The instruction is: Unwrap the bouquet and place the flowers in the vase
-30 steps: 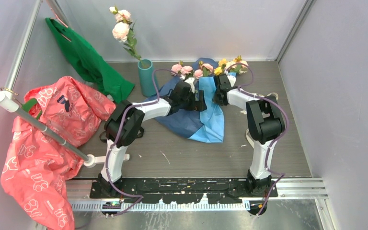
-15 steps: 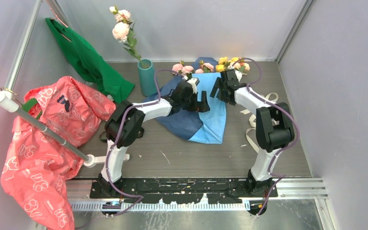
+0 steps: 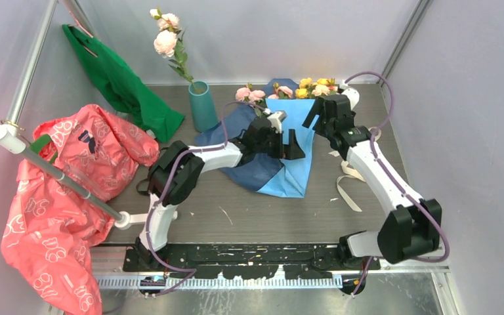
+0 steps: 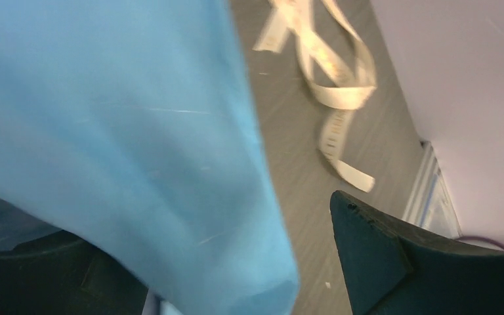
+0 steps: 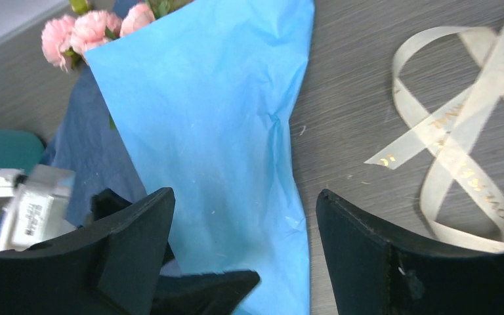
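The bouquet lies untied at the back of the table, its light blue paper spread over a darker blue sheet. Pink flowers and yellow flowers stick out at its far end. The teal vase stands to the left with one pink rose in it. My left gripper is open low over the paper, whose edge lies between its fingers. My right gripper hangs open above the paper's right edge, holding nothing.
The cream ribbon lies loose on the table right of the paper. A green cloth bag hangs at the back left. A red-pink printed cloth hangs beneath a white-capped grey pole on the left.
My right gripper has opened and pulled away to the right, its arm swinging out. The light blue paper now lies further up over the stems. My left gripper has moved right.
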You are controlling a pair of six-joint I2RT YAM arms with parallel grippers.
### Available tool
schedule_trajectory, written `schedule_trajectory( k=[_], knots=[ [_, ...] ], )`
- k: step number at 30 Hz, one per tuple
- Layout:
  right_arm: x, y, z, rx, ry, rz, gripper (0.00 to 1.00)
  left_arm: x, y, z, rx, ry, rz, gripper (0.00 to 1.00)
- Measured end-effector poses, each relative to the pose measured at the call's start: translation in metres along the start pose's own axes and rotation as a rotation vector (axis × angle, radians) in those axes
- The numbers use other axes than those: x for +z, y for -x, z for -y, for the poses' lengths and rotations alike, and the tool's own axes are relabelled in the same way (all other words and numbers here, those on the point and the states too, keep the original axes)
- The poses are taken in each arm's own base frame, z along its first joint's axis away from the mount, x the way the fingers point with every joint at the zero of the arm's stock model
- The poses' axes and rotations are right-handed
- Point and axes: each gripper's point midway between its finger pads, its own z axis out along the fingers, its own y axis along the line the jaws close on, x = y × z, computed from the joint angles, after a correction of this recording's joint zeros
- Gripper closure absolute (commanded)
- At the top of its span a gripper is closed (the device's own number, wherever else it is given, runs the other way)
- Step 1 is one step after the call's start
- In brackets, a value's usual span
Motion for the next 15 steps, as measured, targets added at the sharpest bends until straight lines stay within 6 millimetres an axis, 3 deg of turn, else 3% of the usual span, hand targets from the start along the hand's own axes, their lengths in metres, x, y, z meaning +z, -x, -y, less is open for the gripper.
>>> schedule_trajectory(
  k=[5, 7, 9, 13, 15],
  knots=[
    [-0.035, 0.022, 0.018, 0.029, -0.041, 0.121, 0.01, 0.012, -0.018, 0.079, 0.077, -0.141, -0.041, 0.04],
    [-0.049, 0.028, 0.026, 0.037, -0.060, 0.166, 0.00, 0.016, -0.024, 0.123, 0.106, -0.220, -0.049, 0.04],
    [-0.065, 0.033, 0.041, 0.044, -0.100, 0.200, 0.00, 0.021, -0.026, 0.150, 0.117, -0.262, -0.046, 0.04],
    [-0.090, 0.046, 0.064, 0.049, -0.175, 0.271, 0.00, 0.036, -0.026, 0.183, 0.145, -0.327, -0.033, 0.04],
    [-0.097, 0.047, 0.073, 0.038, -0.209, 0.283, 0.00, 0.042, -0.031, 0.189, 0.149, -0.340, -0.038, 0.04]
  ],
)
